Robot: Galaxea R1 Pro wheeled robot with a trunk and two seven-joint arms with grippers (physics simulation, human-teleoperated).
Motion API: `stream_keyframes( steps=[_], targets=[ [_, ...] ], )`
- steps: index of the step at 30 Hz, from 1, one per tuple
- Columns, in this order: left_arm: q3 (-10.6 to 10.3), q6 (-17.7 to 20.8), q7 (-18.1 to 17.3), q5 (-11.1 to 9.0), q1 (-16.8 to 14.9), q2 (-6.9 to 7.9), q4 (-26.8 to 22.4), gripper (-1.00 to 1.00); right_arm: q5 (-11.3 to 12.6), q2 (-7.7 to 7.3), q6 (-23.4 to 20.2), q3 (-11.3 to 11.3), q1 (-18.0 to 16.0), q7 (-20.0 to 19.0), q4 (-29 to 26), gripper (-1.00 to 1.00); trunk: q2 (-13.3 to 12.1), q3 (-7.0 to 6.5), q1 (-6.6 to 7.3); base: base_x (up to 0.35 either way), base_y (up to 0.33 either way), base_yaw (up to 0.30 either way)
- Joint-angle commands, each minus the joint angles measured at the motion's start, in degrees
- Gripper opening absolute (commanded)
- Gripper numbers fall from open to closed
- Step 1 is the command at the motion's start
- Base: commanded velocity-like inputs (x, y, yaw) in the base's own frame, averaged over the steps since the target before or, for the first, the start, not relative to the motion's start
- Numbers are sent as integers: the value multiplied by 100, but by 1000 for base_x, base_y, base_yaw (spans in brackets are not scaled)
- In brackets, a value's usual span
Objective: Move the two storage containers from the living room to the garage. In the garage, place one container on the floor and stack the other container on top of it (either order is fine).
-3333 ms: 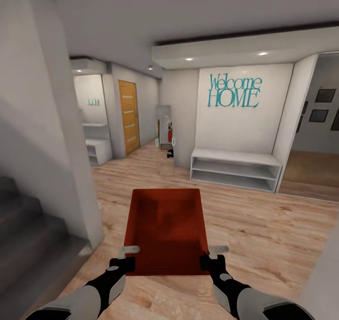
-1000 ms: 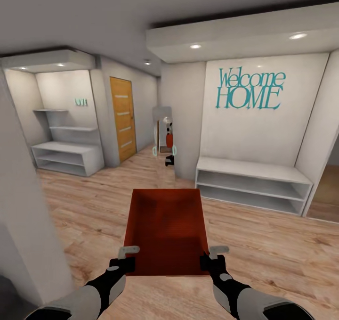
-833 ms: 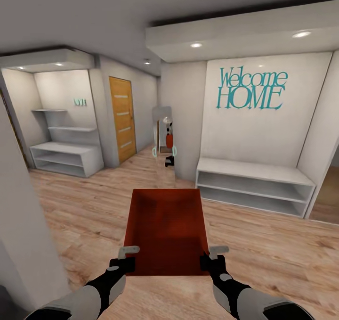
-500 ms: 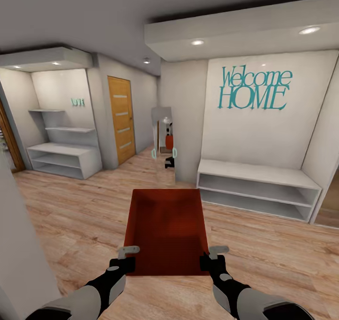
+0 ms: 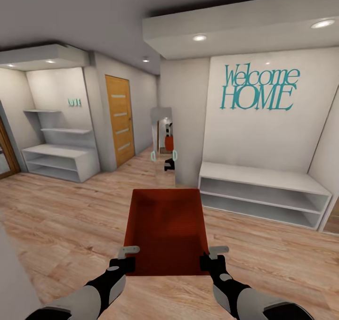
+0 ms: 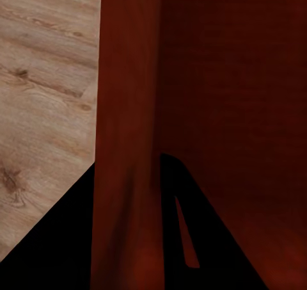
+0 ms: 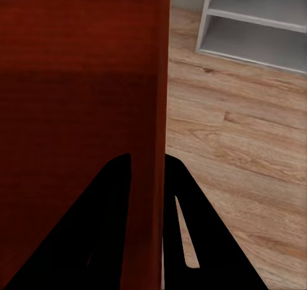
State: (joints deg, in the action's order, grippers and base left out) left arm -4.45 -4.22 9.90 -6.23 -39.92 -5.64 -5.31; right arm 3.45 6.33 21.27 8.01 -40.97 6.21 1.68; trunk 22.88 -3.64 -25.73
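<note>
1. Arms reach forward, level; left gripper (image 5: 123, 258) and right gripper (image 5: 212, 258) each clamp a side wall of the container (image 5: 165, 228), carried above the plank floor (image 5: 70, 225).
2. Camera has advanced; grip unchanged, bench (image 5: 263, 195) nearer.

Two arms are seen in the head view, each clad in light grey shells over black joint sections. The left gripper (image 5: 123, 258) and right gripper (image 5: 213, 257) are built of black bodies tipped with black fingers (image 5: 128, 250).
</note>
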Motion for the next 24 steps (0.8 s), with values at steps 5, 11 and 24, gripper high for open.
stream_keyframes(
  steps=[5,11,24],
  targets=[
    [330,-26,83,-45,-7,1,12,-100,200,0,51,166,-3,34,17,-100,4,2,-5,322,0,0],
    [328,-13,83,-45,-7,1,12,-100,179,0,52,166,-5,30,17,-100,4,2,-5,322,0,0],
    [329,-9,83,-45,-7,1,13,-100,156,0,52,166,-4,31,17,-100,4,2,-5,322,0,0]
  ],
)
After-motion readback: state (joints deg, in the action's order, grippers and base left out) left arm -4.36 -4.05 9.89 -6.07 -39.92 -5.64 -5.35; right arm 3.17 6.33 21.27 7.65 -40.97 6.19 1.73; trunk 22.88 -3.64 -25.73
